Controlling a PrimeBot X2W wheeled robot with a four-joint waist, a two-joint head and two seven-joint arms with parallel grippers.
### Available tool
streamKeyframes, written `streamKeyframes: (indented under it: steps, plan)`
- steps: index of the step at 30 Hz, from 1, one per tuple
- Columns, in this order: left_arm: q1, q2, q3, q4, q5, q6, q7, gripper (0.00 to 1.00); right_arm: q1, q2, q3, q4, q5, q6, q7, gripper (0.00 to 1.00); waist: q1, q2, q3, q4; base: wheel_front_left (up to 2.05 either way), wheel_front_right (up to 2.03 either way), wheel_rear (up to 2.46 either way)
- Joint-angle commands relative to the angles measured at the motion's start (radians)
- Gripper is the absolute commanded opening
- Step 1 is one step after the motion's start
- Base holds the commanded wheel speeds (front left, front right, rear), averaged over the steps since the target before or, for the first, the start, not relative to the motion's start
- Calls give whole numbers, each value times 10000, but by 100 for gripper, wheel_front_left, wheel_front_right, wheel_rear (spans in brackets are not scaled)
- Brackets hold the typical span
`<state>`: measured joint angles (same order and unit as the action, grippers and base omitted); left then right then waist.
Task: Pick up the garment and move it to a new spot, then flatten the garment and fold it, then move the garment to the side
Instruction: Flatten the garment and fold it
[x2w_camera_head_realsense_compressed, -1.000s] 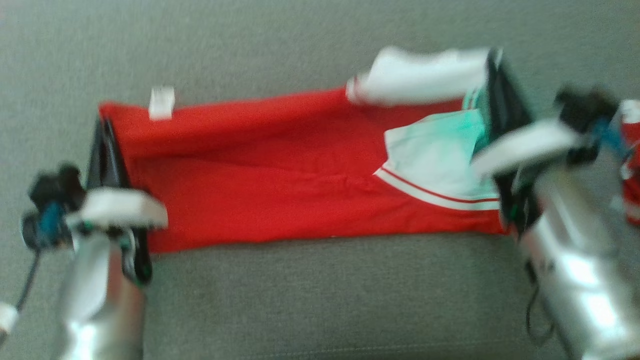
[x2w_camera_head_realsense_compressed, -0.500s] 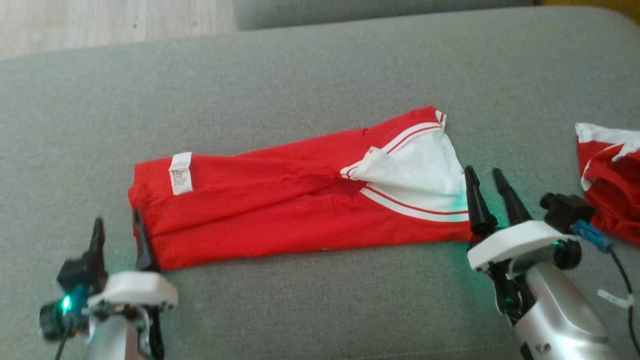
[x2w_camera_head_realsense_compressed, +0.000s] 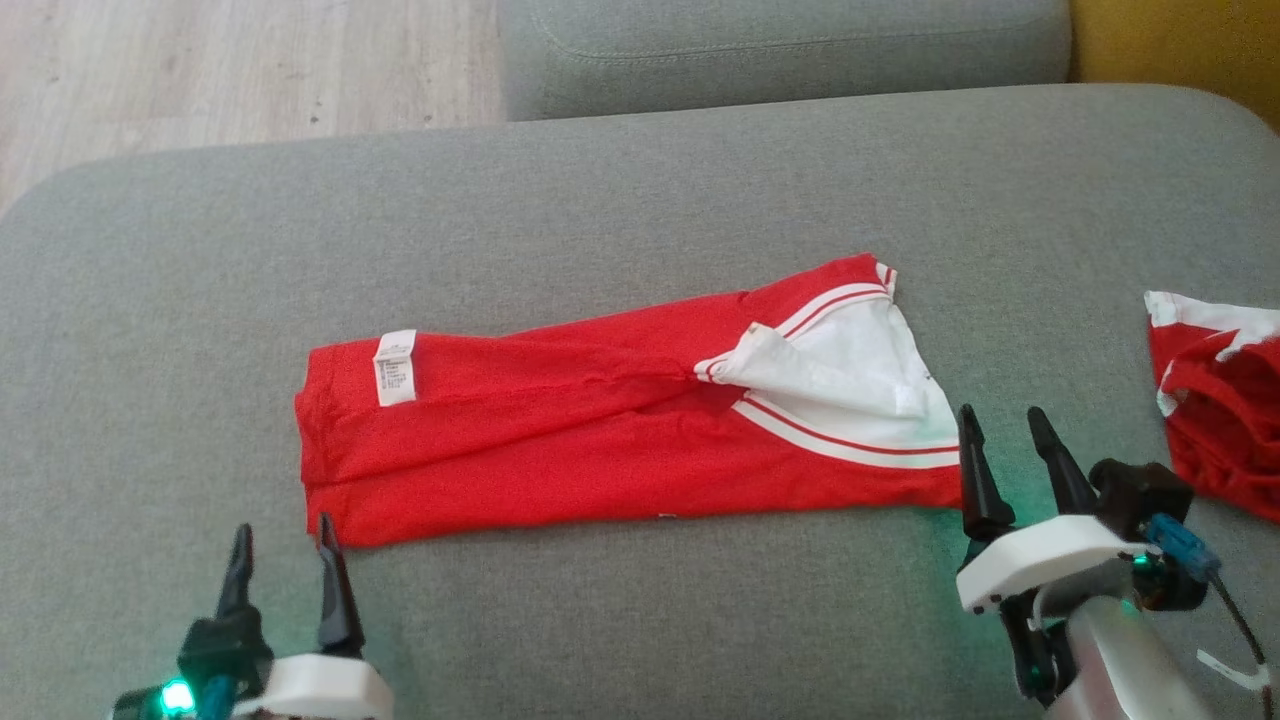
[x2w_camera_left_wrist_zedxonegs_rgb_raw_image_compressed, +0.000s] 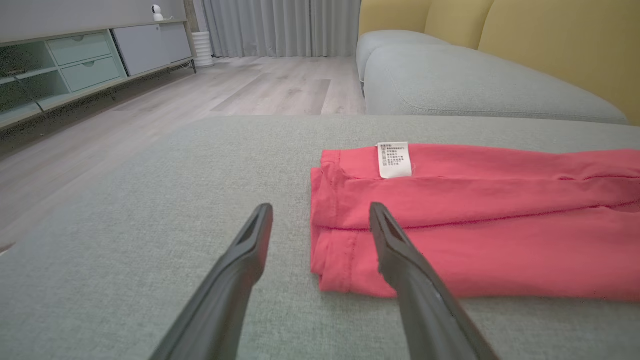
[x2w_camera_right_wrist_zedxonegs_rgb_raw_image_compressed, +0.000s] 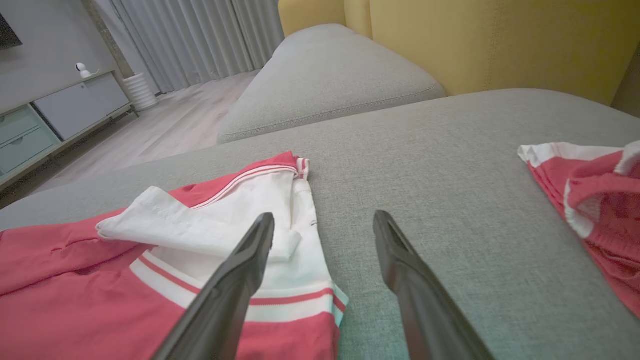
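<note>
Where it lies across the middle of the head view, the garment (x2w_camera_head_realsense_compressed: 620, 440) is red and folded into a long flat band on the grey cushion (x2w_camera_head_realsense_compressed: 640, 200). It has a white panel (x2w_camera_head_realsense_compressed: 850, 375) with red stripes at the right end and a white label (x2w_camera_head_realsense_compressed: 395, 367) near the upper left corner.

Left gripper (x2w_camera_head_realsense_compressed: 282, 526): lower left of the frame, fingers apart, holding nothing. Its tips sit just below the garment's lower left corner; they are raised and not touching it.

Right gripper (x2w_camera_head_realsense_compressed: 1000, 412): lower right, fingers apart, holding nothing, just beside the panel's right edge.

Second garment (x2w_camera_head_realsense_compressed: 1215, 400): red and white, bunched, at the right edge, well apart from the first.

Floor (x2w_camera_head_realsense_compressed: 240, 60): pale wood, upper left.
</note>
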<state>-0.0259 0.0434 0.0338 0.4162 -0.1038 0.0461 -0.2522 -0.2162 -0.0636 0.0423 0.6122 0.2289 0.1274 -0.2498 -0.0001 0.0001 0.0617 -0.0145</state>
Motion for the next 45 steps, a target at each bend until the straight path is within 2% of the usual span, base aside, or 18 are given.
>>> streamKeyframes:
  steps: [1, 5, 10, 16, 20, 24, 27, 28, 29, 32, 37, 45]
  plan:
    - [-162, 71, 116, -368, -117, 136, -95, 100, -272, 79, 98, -231, -45, 33, -118, 100, 1, -1, -6, 58, 0, 0, 0]
    - [-223, 70, -167, -457, -313, 252, -95, 100, -494, 118, 198, 29, -176, 33, -119, 100, 1, -1, 160, 159, 0, 0, 0]
    - [-509, 69, -471, -471, -452, 301, -95, 100, -1506, 129, 475, 971, -22, 33, -71, 100, 1, -1, 562, 347, 0, 0, 0]
    - [-905, 69, -1146, -285, -538, 157, -95, 100, -2825, 131, 318, 2632, 442, 33, 381, 100, 1, -1, 1075, 789, 0, 0, 0]
    - [-1070, 69, -1478, -251, -726, 243, -95, 100, -3215, 132, 161, 3845, 404, 33, 713, 100, 1, -1, 1290, 1091, 0, 0, 0]
    - [-1082, 69, -1607, -210, -809, 296, -95, 100, -3143, 132, 1044, 4162, 1631, 33, 951, 100, 1, -1, 1353, 1241, 0, 0, 0]
    - [-1046, 69, -1579, -201, -842, 322, -95, 100, -2923, 132, 2078, 3880, 2589, 33, 1005, 100, 1, -1, 1324, 1271, 0, 0, 0]
    - [-1026, 69, -1565, -191, -844, 319, -95, 100, -2854, 132, 2404, 3785, 2845, 33, 1046, 72, 1, -1, 1307, 1261, 0, 0, 0]
    - [-1005, 69, -1548, -180, -846, 311, -95, 100, -2805, 132, 2657, 3730, 3052, 33, 1045, 3, 1, -1, 1284, 1240, 0, 0, 0]
    - [-965, 68, -1552, -143, -877, 268, -95, 100, -2876, 133, 2817, 4083, 3129, 33, 791, 0, 1, -1, 1218, 1172, 0, 0, 0]
    - [-929, 68, -1683, -187, -887, 196, -95, 100, -3187, -57, 2405, 4528, 3094, 33, 193, 0, 1, -1, 1080, 1022, 0, 0, 0]
    - [-661, 68, -1940, -74, -996, 61, -95, 100, -3435, -1102, 1264, 4486, 2879, 33, -111, 0, 1, -1, 578, 446, 0, 0, 0]
